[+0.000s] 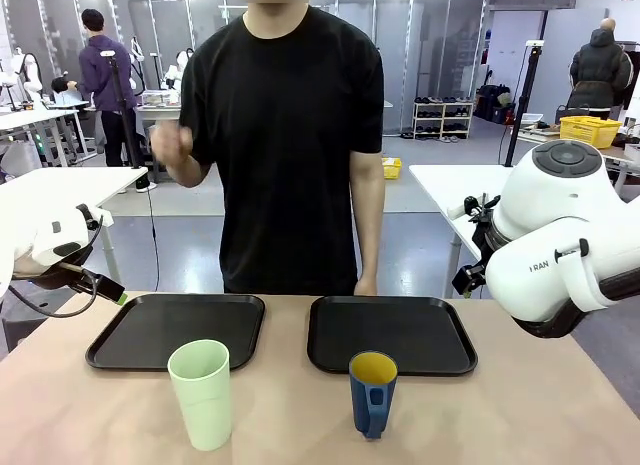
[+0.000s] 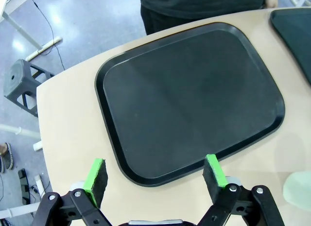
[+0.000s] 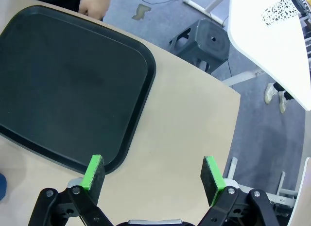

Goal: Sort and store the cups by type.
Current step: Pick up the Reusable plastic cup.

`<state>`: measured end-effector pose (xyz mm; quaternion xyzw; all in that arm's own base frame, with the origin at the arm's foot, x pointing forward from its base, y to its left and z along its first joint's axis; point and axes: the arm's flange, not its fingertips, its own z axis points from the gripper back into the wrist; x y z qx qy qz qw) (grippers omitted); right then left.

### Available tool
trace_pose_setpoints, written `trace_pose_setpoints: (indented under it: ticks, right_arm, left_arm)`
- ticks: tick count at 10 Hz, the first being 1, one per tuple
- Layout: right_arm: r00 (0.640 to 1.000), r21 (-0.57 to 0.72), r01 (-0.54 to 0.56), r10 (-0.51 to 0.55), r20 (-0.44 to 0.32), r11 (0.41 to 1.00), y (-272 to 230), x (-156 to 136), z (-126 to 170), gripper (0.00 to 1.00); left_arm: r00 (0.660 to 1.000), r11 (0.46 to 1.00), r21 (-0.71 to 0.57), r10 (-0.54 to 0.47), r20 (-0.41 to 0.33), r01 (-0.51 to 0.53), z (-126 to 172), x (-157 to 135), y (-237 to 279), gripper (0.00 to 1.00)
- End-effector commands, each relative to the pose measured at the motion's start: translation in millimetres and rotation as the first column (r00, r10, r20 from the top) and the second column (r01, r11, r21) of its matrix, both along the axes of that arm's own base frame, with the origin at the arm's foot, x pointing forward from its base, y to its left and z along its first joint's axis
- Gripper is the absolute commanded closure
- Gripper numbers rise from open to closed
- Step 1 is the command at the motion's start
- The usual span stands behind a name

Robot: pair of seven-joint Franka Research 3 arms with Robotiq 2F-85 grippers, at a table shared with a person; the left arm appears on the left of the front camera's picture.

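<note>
The cups wait on the tabletop's [image 1: 290,425] near edge: green tumbler [image 1: 200,393] in front of the left tray [image 1: 160,330], blue mug [image 1: 373,395] in front of the right tray [image 1: 420,330], probably one tray per type. The left claw [image 2: 155,168] and right claw [image 3: 154,170] hover wide open, empty, over those trays' outer edges.

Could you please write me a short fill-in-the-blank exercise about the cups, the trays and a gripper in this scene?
1. Inside, the blue mug is ____.
2. The green tumbler stands in front of the tray on the robot's ____ side.
3. The right gripper holds nothing, and its fingers stand ____.

Missing words: yellow; left; open.
</note>
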<state>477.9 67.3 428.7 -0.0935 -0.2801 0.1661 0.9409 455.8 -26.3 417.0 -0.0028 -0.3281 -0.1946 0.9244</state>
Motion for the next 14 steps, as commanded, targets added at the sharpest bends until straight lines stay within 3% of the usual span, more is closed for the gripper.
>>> trace_pose_setpoints:
  ticks: [1, 12, 14]
  right_arm:
    - [1.0, -0.013, -0.008, 0.008, 0.001, 1.0, 0.0, 1.6, -1.3, 0.0]
    - [1.0, -0.013, -0.008, 0.008, 0.001, 1.0, 0.0, 1.6, -1.3, 0.0]
    - [1.0, -0.013, -0.008, 0.008, 0.001, 1.0, 0.0, 1.6, -1.3, 0.0]
  left_arm:
    - [1.0, 1.0, -0.003, 0.001, -0.007, -0.001, 0.5, 0.2, -1.9, 0.0]
    - [1.0, 1.0, 0.0, 0.0, 0.0, 0.0, 0.0, 0.0, 0.0, 0.0]
    - [0.981, 0.965, 0.181, -0.195, 0.022, 0.188, 11.5, -11.7, 0.8, 0.0]
